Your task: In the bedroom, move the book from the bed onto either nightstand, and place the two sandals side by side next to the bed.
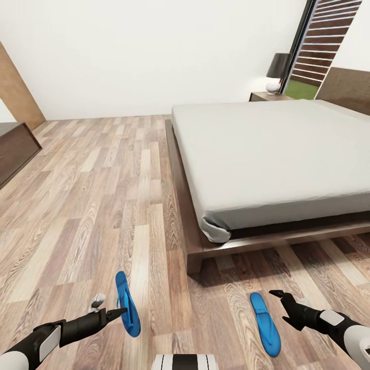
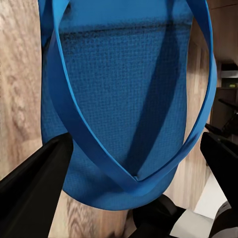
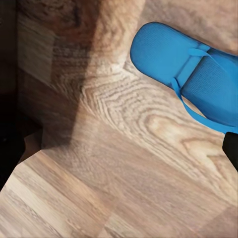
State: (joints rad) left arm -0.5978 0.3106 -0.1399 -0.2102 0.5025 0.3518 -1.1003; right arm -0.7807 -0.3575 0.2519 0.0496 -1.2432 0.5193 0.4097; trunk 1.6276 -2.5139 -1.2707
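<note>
The left gripper (image 1: 109,306) is holding one blue sandal (image 1: 127,304) by its straps above the wood floor (image 1: 92,205); the other sandal (image 1: 265,324) is lying apart, off the bed's (image 1: 267,154) corner, beside the open, empty right gripper (image 1: 280,307). Thin, light and floppy, it probably wants pinching at the sole edge or strap

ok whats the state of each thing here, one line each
left hand: gripping a sandal by its straps
left sandal: held in the left hand
right sandal: flat on the floor, untouched
right hand: open, empty
bed: mattress bare
lamp: upright on the nightstand
</note>
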